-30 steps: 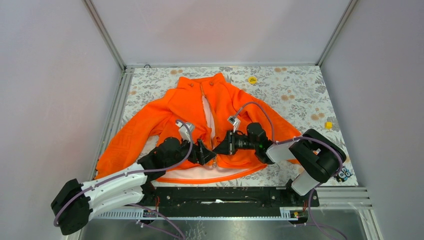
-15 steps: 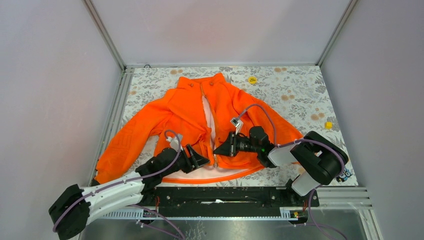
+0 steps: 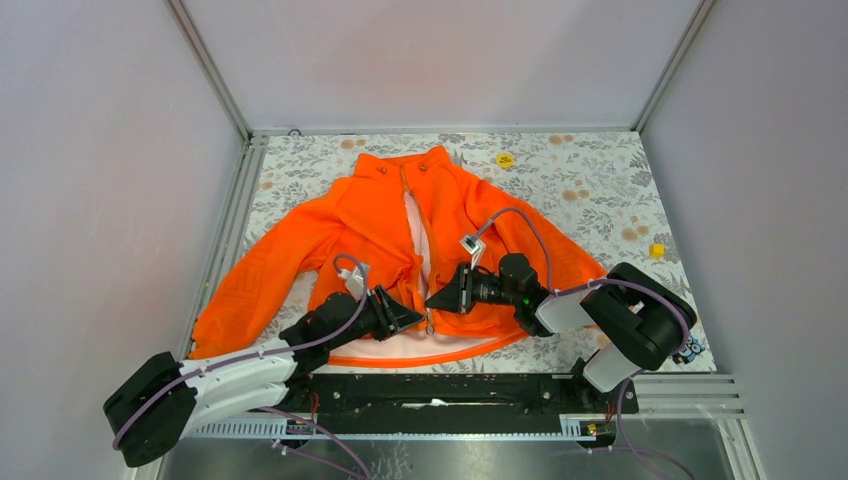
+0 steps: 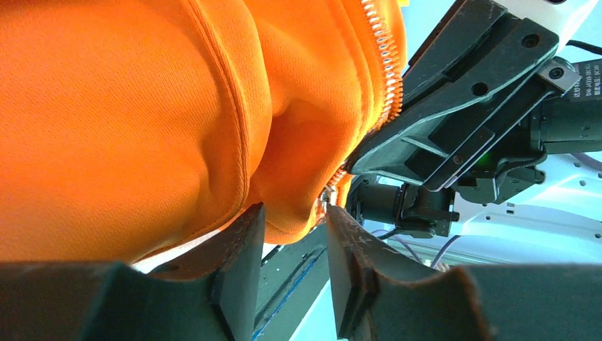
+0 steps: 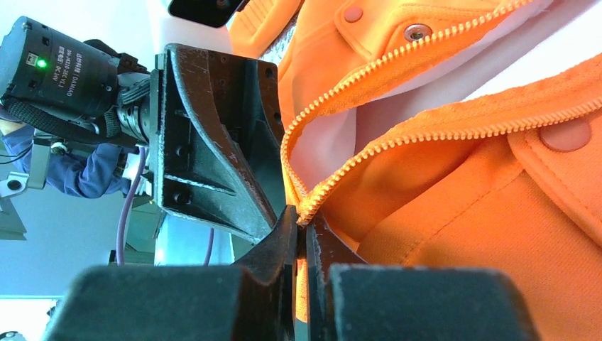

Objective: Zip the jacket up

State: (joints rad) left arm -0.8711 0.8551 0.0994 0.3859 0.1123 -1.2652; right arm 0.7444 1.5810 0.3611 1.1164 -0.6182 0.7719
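The orange jacket (image 3: pixel 370 225) lies flat on the table, collar far and hem near. Its zipper (image 3: pixel 414 235) is open, showing white lining. My right gripper (image 3: pixel 437 298) is shut on the bottom end of the zipper (image 5: pixel 305 209), where the two tooth rows meet. My left gripper (image 3: pixel 402 316) is open just left of it at the hem. In the left wrist view its fingers (image 4: pixel 245 234) straddle a fold of orange hem (image 4: pixel 294 177) beside the zipper teeth, with a gap still between the pads. The right gripper's black body (image 4: pixel 454 106) is close behind.
A round yellow disc (image 3: pixel 505 159) lies at the far side and a small yellow block (image 3: pixel 657 250) at the right. A small dark object (image 3: pixel 687 347) sits by the right arm's base. Metal rails (image 3: pixel 232 230) and grey walls bound the table.
My left gripper has drawn back toward the near edge, away from the right gripper, and now sits at the hem. The right gripper has stayed in place, still holding the zipper end.
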